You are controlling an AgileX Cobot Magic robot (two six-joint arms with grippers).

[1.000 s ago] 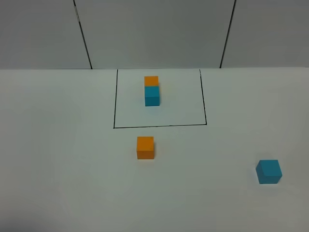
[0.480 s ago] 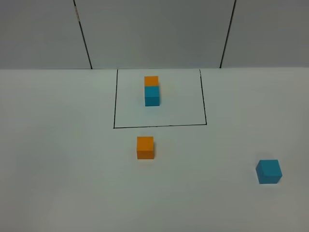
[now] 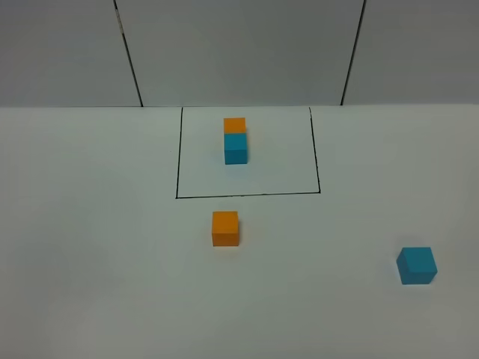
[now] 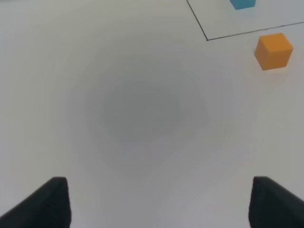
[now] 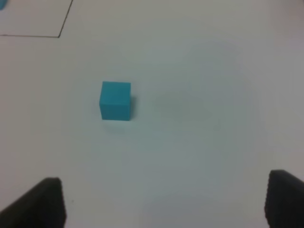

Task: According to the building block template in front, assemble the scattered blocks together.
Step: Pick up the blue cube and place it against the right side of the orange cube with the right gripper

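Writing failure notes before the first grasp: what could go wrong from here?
The loose cyan-blue cube sits far right of the loose orange cube: a long carry, so an off-centre pinch might twist it.
The loose orange cube lies just outside the outlined square, so an overshoot there could nudge the template pair.

Left gripper (image 4: 159, 204): jaws spread wide with nothing between them; only its two dark fingertips (image 4: 50, 202) show.
Right gripper (image 5: 164, 202): jaws equally wide and empty; its dark fingertips (image 5: 40, 202) stand far apart.
Pose: both hang in the air, touching nothing.
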